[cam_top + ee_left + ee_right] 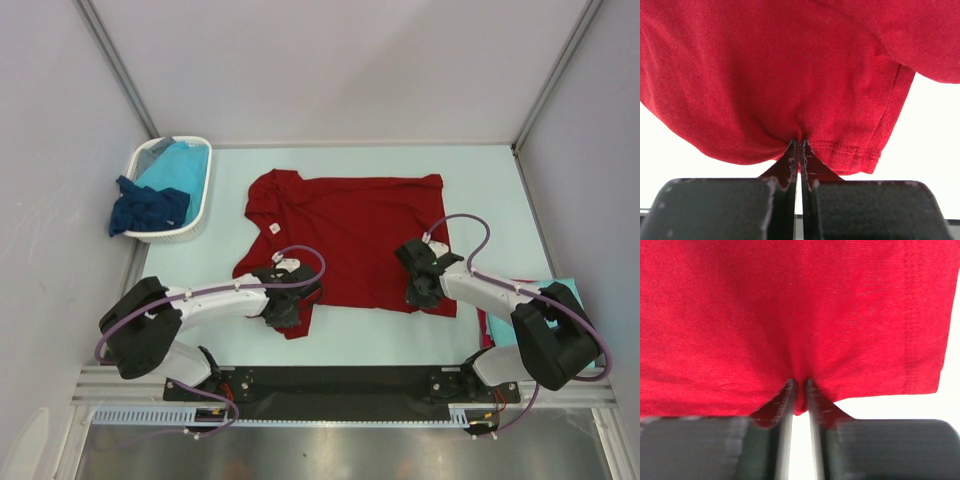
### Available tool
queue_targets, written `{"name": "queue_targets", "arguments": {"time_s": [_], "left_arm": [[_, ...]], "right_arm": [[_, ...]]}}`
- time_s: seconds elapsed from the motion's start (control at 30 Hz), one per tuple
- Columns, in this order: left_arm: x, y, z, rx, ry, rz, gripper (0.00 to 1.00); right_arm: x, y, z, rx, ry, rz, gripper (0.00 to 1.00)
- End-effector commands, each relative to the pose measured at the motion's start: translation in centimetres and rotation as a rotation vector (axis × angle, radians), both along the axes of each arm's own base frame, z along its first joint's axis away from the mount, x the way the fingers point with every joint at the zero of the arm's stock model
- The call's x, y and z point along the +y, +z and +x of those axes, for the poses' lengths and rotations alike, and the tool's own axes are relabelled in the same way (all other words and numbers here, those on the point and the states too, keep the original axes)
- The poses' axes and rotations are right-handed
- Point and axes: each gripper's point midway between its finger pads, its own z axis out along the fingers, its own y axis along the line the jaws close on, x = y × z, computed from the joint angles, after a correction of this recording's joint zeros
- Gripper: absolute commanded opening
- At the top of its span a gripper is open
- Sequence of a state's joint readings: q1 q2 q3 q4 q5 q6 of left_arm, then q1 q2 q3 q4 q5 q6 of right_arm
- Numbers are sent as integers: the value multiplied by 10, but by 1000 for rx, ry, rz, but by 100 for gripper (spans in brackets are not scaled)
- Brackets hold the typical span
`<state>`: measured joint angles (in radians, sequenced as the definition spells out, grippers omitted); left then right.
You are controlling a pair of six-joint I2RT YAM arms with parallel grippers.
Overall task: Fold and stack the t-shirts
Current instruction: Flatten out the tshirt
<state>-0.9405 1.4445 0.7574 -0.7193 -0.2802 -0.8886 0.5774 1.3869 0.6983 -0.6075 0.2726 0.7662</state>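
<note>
Since both pinches sit on the near edge of the dark red t-shirt [350,225], which lies spread flat beyond them, we judge the shirt is still being straightened: left gripper [799,145] clamped on cloth, right gripper [799,386] narrow around a bunch (a thinner bite). Next we open together, letting that edge go

A plain dark red t-shirt [350,235] fills the frame's centre on a pale mint tabletop [400,335]. In the upper left, a white basket [190,228] holds a turquoise t-shirt [182,165] and a dark navy t-shirt [148,208].
</note>
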Motion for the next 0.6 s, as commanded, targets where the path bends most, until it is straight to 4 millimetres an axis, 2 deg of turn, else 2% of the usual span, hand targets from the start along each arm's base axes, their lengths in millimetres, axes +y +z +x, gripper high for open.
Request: {"name": "queue_targets", "arguments": {"time_s": [0.0,0.07,0.27,0.57], "left_arm": [[-9,-4,-4,19,-15,-40,0],[-9,-3,-6,24,-23,-43,0],[-12,8,-13,37,-55,-72,0],[1,28,-53,101,-99,-63,0]], "right_arm": [[0,-23,-19,76,-16,5,10],[0,-23,-21,83,-15,0,0],[5,-13,-41,101,11,-14,0],[6,9,-78,137,11,-6,0]]}}
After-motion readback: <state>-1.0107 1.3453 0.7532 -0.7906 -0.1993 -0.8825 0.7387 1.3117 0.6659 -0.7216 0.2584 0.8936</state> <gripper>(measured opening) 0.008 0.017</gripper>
